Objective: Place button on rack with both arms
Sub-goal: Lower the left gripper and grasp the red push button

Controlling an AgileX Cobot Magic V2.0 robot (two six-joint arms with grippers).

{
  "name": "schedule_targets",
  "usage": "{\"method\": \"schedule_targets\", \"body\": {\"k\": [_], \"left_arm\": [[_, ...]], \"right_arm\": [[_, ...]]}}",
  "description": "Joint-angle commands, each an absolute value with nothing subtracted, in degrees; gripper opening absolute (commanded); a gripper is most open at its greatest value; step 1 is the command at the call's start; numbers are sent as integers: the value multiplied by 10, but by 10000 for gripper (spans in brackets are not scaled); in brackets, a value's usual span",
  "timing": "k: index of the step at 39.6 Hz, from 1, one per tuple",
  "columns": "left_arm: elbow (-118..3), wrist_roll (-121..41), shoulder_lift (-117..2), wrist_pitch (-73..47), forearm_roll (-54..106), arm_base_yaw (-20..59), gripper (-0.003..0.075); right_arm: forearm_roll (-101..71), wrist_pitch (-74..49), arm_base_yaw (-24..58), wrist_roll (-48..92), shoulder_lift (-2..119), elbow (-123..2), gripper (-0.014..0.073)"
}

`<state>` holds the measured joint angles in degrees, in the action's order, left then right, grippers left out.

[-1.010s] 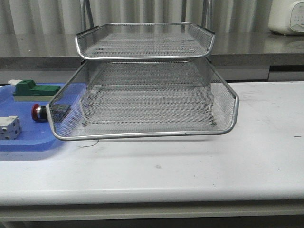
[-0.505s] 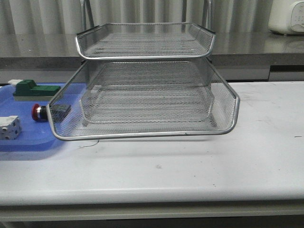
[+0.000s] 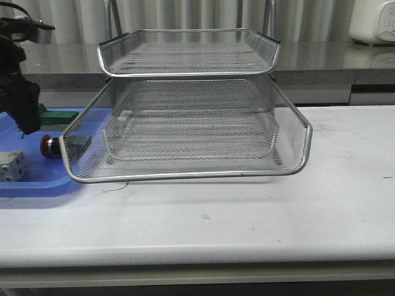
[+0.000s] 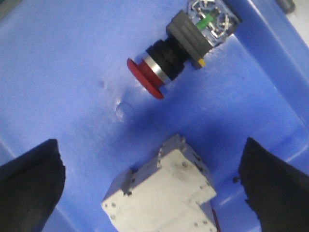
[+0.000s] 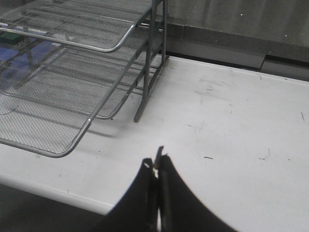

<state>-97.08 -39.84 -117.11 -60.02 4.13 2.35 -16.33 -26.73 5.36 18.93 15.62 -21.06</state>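
Button (image 4: 166, 67) lies on blue tray (image 4: 58, 58); left gripper (image 4: 154, 179) jaws wide open, empty, above it; right gripper (image 5: 157, 166) jaws closed, empty.

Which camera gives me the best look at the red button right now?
The left wrist view: the button lies close up on the blue tray, red head and black body both clear. The front view shows it small at the rack's left edge, body behind mesh. The right wrist view doesn't show it.
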Motion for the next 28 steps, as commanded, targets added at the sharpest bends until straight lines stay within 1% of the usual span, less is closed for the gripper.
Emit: {"method": "schedule_targets", "body": {"k": [1, 7, 13, 19, 28], "left_arm": [[-1026, -407, -1174, -609, 54, 26, 692], [-1078, -408, -1221, -635, 54, 37, 692], [-1110, -411, -1260, -636, 54, 57, 692], [-1125, -418, -1286, -635, 54, 74, 692], [-1127, -418, -1298, -620, 55, 81, 692]], "right_arm": [[-165, -228, 53, 189, 161, -225, -109], [-165, -228, 53, 189, 161, -225, -109], [-165, -228, 53, 189, 161, -225, -109], [-165, -228, 53, 189, 161, -225, -109], [-165, -228, 53, 189, 161, -225, -109]]}}
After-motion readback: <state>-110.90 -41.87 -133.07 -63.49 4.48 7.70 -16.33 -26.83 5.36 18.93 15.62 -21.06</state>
